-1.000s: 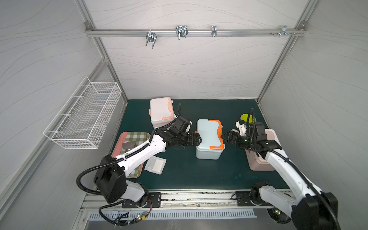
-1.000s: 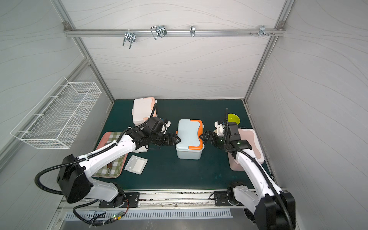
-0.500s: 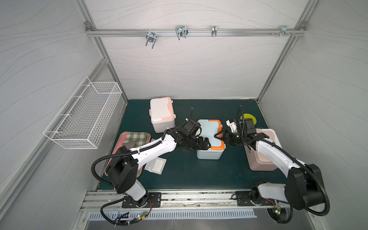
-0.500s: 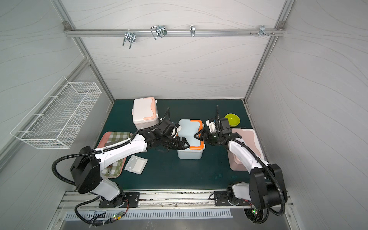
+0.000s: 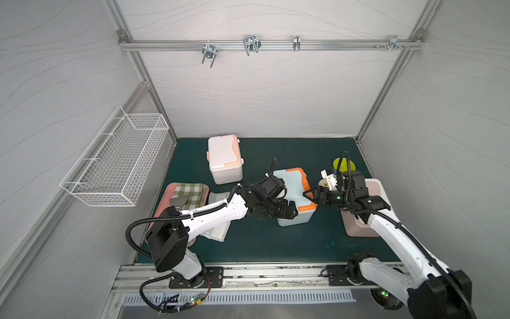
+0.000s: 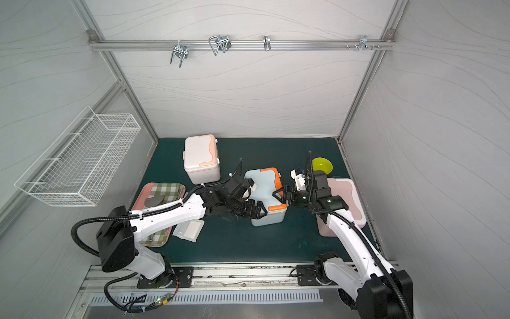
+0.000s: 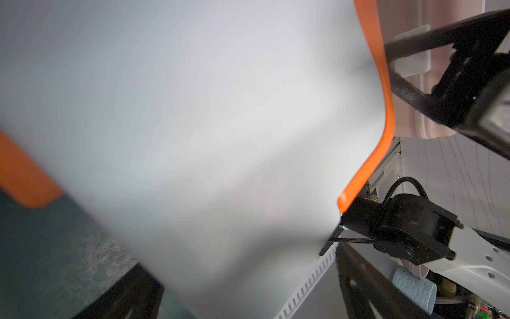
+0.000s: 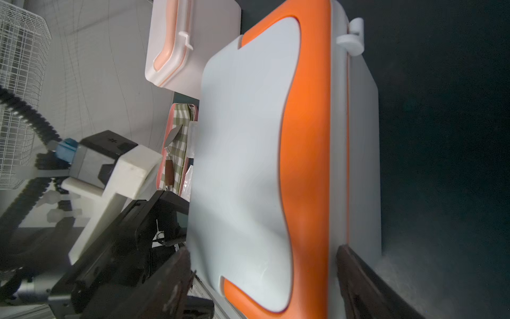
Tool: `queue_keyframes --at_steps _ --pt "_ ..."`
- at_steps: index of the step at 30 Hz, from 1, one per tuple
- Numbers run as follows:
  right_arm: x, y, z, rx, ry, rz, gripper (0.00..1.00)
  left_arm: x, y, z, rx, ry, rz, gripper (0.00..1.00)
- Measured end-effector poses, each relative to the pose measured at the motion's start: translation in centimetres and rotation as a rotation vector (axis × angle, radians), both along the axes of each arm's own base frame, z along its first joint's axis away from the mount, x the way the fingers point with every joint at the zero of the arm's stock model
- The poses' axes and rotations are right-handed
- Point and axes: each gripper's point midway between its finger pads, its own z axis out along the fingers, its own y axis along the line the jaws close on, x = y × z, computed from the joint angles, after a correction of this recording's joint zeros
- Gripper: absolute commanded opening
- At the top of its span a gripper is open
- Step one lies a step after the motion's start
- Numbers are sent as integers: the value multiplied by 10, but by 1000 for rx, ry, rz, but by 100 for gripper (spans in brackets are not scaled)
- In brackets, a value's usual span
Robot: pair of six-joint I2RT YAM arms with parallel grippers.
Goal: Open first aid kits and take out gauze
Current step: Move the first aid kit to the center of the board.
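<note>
Dark green mat with the pale blue kit sitting dead centre, lid down, a handy spot for reach by both arms. Dusty pink kit off to the right, partly under the right arm, and white kit at the back left, both shut as well, so probably queued for later. Pink tray with checked cloth parked on the left, out of the way. Left gripper at the blue kit's near corner, jaws spread wide and apparently unclamped, guessing just bracing against sliding. Right gripper spread across the orange-trimmed end. Gripping or merely straddling, can't tell; likely lining up for prying the lid. Gauze lying flat on the mat just beside the tray, already out, with maybe a second pouch farther back. Tiny white clasp on the blue kit's side, latched or not, too hard to call
</note>
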Motion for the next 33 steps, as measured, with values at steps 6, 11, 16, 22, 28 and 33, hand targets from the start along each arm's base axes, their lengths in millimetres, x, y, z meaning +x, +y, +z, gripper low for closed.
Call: queue_keyframes --at_steps 6,11,16,22,28,33 --pt "11 -2 -9 -18 42 -9 84 5 9 19 -39 -46 29 96" --pt "25 5 -24 -27 105 15 75 21 22 19 -36 -47 78 96" --pt "25 13 -32 -25 139 46 68 24 17 1 -18 -1 66 95" --pt "8 14 -32 -62 100 54 68 20 13 -3 -16 30 68 95" --pt "-17 1 -30 -105 68 24 67 -1 1 -4 -13 54 33 95" --pt "-44 -12 -32 -119 69 -3 80 -23 -7 -4 -27 68 1 95"
